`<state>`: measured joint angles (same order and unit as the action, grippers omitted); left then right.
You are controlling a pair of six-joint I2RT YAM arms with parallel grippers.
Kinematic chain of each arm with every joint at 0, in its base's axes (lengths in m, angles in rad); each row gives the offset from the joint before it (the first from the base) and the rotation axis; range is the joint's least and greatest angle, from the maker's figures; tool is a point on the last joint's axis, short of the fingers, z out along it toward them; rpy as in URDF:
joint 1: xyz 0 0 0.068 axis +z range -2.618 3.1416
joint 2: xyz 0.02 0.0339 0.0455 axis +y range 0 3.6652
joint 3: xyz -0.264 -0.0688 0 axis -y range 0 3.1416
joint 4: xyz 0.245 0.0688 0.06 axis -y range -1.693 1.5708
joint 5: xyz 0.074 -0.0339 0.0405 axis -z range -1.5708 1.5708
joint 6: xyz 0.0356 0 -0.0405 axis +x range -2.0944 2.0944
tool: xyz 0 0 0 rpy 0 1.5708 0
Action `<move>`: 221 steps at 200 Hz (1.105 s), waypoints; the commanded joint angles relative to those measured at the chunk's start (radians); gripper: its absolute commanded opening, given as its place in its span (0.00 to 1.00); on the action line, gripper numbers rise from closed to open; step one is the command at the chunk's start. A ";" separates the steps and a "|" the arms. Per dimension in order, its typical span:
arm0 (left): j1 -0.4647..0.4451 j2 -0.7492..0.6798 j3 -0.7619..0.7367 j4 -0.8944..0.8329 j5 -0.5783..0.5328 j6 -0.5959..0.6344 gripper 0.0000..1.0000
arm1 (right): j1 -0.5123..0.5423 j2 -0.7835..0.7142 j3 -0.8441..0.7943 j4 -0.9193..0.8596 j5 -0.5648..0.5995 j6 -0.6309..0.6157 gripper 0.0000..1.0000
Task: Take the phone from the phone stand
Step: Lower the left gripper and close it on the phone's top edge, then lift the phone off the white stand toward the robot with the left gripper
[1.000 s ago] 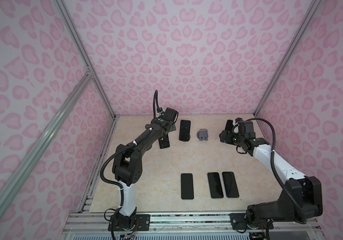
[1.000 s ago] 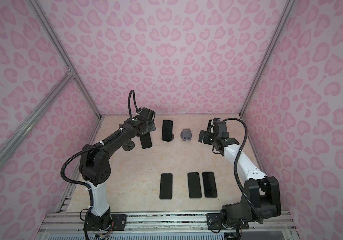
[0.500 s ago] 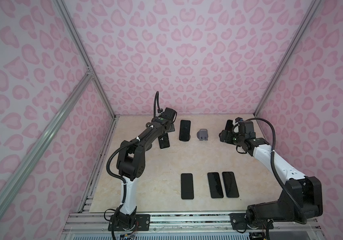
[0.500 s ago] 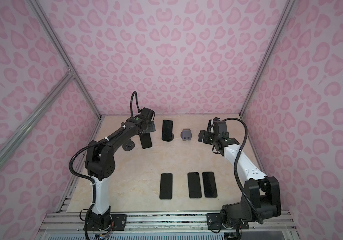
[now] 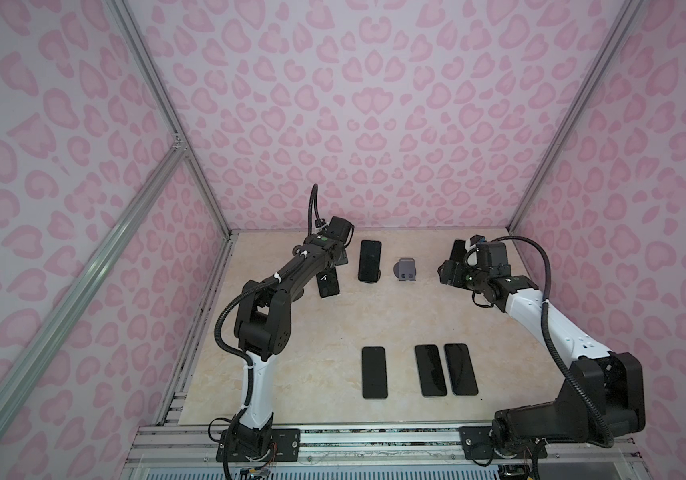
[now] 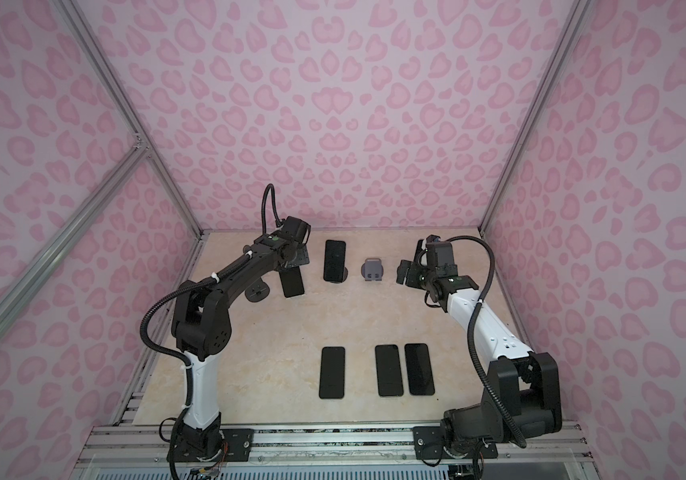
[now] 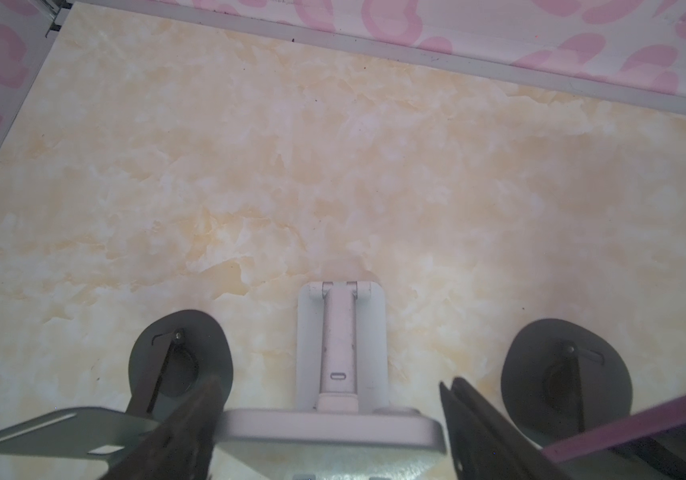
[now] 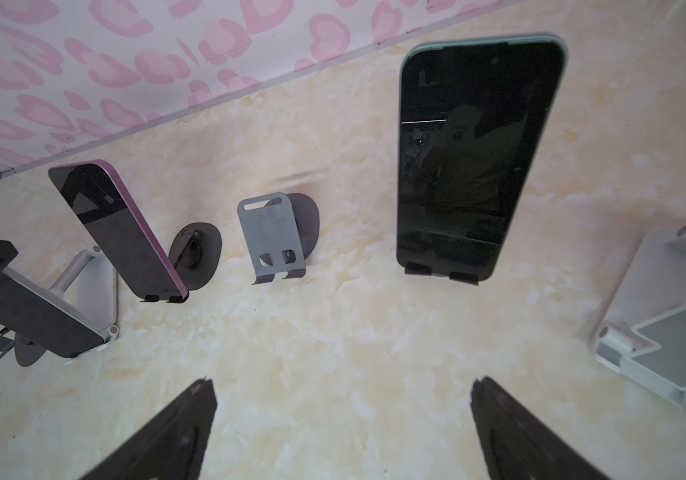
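A black-screened phone [image 5: 328,284] with a silver rim leans on a white phone stand [image 7: 341,332] at the back left in both top views. My left gripper [image 7: 329,384] straddles the phone's [image 7: 333,428] top edge. One finger [image 7: 196,411] lies against one side of the rim, and the other finger [image 7: 470,415] stands a narrow gap off the opposite side, so the gripper is open. From the right wrist view the same phone [image 8: 33,307] shows leaning on its stand [image 8: 96,286]. My right gripper [image 8: 343,386] hovers open over bare table, nothing between its fingers.
A purple-rimmed phone [image 8: 119,232] and a green-rimmed phone [image 8: 478,158] lean on other stands at the back. An empty grey stand [image 8: 270,237] stands between them. Another white stand [image 8: 665,316] is beside my right gripper. Three phones [image 5: 430,370] lie flat near the front. Walls close the back and sides.
The left gripper has moved down and slightly sideways to the phone's top edge. The right arm has not moved.
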<state>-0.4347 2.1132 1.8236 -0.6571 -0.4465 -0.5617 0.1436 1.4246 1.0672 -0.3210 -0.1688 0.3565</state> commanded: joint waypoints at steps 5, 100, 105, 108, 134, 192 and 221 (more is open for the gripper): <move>0.002 0.000 -0.010 0.005 -0.009 -0.003 0.85 | -0.001 0.005 -0.003 0.004 -0.003 0.003 0.98; 0.011 -0.021 -0.049 0.043 0.015 0.023 0.73 | -0.001 -0.003 -0.009 -0.002 0.000 0.001 0.98; 0.011 -0.023 -0.050 0.043 0.016 0.023 0.72 | -0.001 -0.003 -0.008 -0.002 0.001 0.001 0.98; 0.011 -0.025 -0.051 0.045 0.015 0.024 0.71 | -0.001 -0.003 -0.009 -0.002 0.001 0.000 0.98; 0.011 -0.046 -0.060 0.048 0.012 0.037 0.69 | -0.001 -0.007 -0.009 -0.002 0.001 -0.001 0.98; 0.011 -0.129 -0.104 0.064 0.012 0.084 0.65 | -0.001 -0.010 -0.011 0.004 0.001 -0.002 0.98; 0.011 -0.149 -0.129 0.071 0.015 0.095 0.64 | -0.001 -0.012 -0.009 0.004 0.001 -0.002 0.98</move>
<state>-0.4236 1.9923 1.7103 -0.6098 -0.4232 -0.4900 0.1421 1.4174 1.0672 -0.3237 -0.1688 0.3561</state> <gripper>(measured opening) 0.763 0.977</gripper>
